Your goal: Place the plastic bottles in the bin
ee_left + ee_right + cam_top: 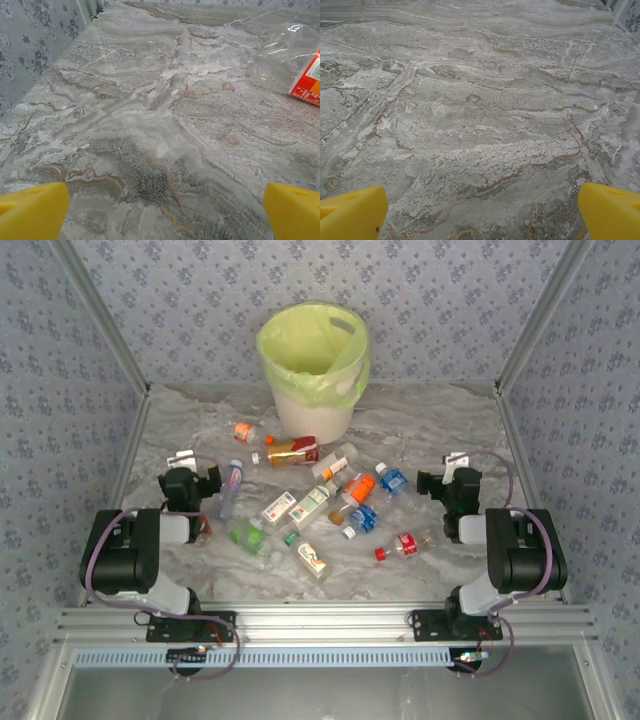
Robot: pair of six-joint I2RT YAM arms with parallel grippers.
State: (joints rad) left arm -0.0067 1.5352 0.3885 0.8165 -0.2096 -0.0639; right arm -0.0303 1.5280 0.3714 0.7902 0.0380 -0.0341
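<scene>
Several plastic bottles lie scattered on the marble table's middle, among them a red-and-orange labelled one, a green one, a blue one and a red-labelled one. The bin, white with a yellow-green bag, stands upright behind them at the back centre. My left gripper hovers left of the pile, open and empty. One clear bottle with a red-orange label lies ahead to its right. My right gripper sits right of the pile, open over bare marble.
Patterned walls close in the table on the left, back and right. Bare marble lies in front of each gripper and along the near edge. A metal rail carries both arm bases at the front.
</scene>
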